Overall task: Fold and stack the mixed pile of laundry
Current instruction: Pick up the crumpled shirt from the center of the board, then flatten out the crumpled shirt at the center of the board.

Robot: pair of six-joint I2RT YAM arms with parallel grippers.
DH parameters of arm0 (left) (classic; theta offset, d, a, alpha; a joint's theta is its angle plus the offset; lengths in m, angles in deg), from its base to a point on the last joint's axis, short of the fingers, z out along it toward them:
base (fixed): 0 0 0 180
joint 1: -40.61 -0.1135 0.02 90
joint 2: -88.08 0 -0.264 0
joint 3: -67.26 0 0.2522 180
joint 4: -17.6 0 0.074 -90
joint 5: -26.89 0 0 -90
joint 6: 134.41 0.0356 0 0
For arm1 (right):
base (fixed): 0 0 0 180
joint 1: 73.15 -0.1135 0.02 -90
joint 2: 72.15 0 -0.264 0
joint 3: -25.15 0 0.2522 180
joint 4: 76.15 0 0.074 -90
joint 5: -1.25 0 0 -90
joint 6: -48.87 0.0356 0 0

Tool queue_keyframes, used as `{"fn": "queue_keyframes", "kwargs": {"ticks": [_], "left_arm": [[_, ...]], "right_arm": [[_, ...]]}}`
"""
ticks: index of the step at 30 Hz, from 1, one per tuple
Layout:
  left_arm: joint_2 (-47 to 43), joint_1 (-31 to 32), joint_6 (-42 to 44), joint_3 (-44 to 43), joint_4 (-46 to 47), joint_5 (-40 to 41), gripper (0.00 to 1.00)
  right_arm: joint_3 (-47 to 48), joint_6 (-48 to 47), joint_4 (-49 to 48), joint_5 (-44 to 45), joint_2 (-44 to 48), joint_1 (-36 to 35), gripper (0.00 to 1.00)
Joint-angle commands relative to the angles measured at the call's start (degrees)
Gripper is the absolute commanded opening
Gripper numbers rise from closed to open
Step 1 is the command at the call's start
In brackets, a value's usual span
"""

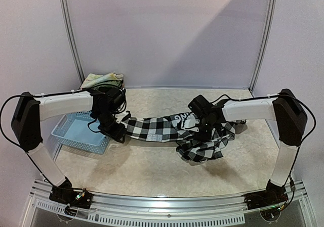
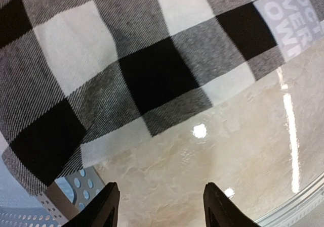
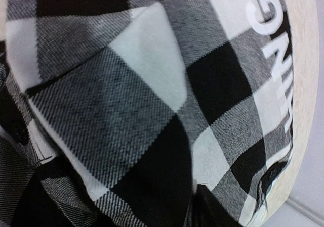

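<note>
Your left fingers [image 2: 104, 207] gape at the checked shirt's [image 1: 154, 128] nine o'clock; your right fingers [image 1: 201, 133], three o'clock, lie in cloth, open, how far and whether moving unreadable.

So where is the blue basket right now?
In the top view the blue basket sits on the left side of the table, close by the left arm, just left of the checked shirt.

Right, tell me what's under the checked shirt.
Only the marbled table shows, running up to the edges of the checked shirt. Whatever lies beneath the spread sleeve and the bunched right end is covered by cloth.
</note>
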Motion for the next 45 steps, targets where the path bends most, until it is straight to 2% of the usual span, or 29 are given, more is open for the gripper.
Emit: {"fn": "queue_keyframes", "kwargs": {"ticks": [1,5,11,19,24,26,31,34,38,41,45], "left_arm": [[-2.01,-1.53,0.54,1.3,-2.26,3.94,0.58],[-2.34,-2.49,-0.55,2.03,-2.74,5.96,0.58],[-3.85,-3.66,-0.91,3.0,-3.0,10.25,0.57],[-6.49,-3.77,-1.53,1.25,-0.66,9.75,0.57],[-8.35,-3.27,-4.41,-0.01,7.83,2.76,0.57],[-7.37,-2.41,-6.35,-1.27,12.61,-2.36,0.56],[1.66,3.09,-9.41,-10.46,17.49,-6.22,0.56],[9.57,6.37,-12.66,-16.74,20.41,-9.76,0.56],[21.01,9.21,-23.04,-21.34,28.36,-15.58,0.58],[27.26,10.99,-30.21,-23.54,35.25,-17.71,0.59],[33.71,12.69,-36.4,-28.12,39.48,-21.37,0.6]], "right_arm": [[3.51,0.55,2.1,0.67,3.72,0.17,0.33],[8.06,1.12,8.82,-4.58,9.11,1.06,0.18],[17.81,5.15,18.76,-13.04,11.74,6.93,0.12],[25.04,7.59,25.19,-21.73,12.96,19.07,0.04],[26.86,8.68,25.54,-27.02,13.35,30.87,0.01],[26.15,9.95,24.39,-30.52,12.67,36.49,0.01],[23.07,14.63,22.36,-39.4,8.95,47.17,0.01],[20.74,16.18,21.16,-41.69,7.62,48.69,0.01],[19.13,17.28,19.67,-42.58,7.35,49.39,0.01],[19.02,17.29,19.39,-42.81,7.13,49.5,0.01],[19.19,17.38,19.3,-43.28,7.04,49.5,0.01]]}}
